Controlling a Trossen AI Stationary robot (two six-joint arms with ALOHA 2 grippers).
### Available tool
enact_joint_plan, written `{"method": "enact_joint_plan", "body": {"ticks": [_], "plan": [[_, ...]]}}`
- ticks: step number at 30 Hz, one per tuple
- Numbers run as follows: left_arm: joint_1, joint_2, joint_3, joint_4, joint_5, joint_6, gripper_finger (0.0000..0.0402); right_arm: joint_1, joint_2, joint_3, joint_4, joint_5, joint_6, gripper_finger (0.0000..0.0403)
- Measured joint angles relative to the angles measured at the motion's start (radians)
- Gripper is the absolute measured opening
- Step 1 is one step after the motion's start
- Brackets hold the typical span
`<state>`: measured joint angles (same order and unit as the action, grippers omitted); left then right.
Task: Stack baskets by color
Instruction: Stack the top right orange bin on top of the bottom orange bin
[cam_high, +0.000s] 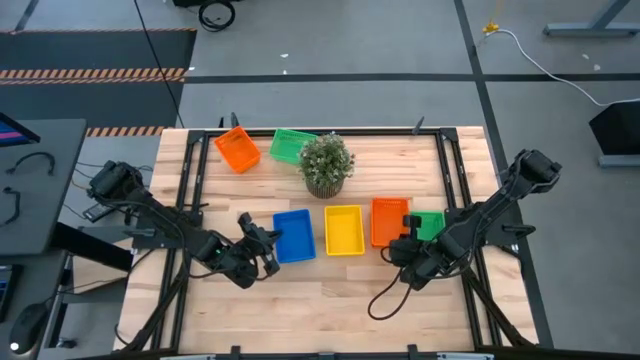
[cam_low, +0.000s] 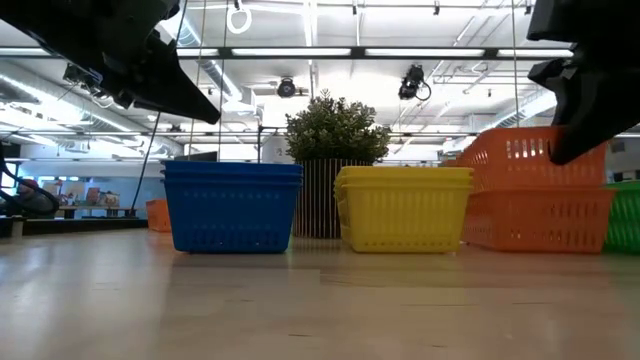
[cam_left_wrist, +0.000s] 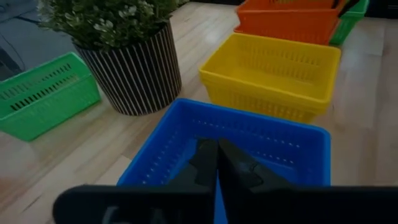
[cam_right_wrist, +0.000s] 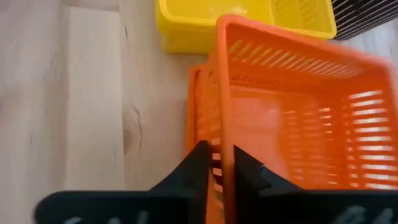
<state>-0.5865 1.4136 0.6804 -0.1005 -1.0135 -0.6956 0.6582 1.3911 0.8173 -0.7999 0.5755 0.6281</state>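
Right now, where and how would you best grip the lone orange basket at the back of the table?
Probably pinch one upper rim wall of the orange basket from straight above, one finger inside and one outside. It sits open side up, turned askew, apart from the green basket beside it, so its walls are free.

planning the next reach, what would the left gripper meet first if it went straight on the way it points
Most likely the blue perforated plastic basket right ahead of the left gripper; the yellow perforated plastic basket lies beyond it. How near the shut jaws already are is unclear.
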Motion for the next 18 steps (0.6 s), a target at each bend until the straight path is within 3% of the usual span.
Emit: {"method": "enact_joint_plan", "body": {"ticks": [10, 14, 18], "plan": [[0.000, 0.000, 0.000, 0.000, 0.033, -0.002, 0.0017, 0.013, -0.089, 0.076, -0.090, -0.063, 0.023, 0.0155], [0.002, 0.000, 0.000, 0.000, 0.030, -0.007, 0.0019, 0.014, -0.125, 0.024, 0.075, 0.073, 0.026, 0.0149], [0.006, 0.000, 0.000, 0.000, 0.024, -0.011, 0.0012, -0.052, -0.111, -0.105, 0.205, 0.083, 0.107, 0.0108]]}}
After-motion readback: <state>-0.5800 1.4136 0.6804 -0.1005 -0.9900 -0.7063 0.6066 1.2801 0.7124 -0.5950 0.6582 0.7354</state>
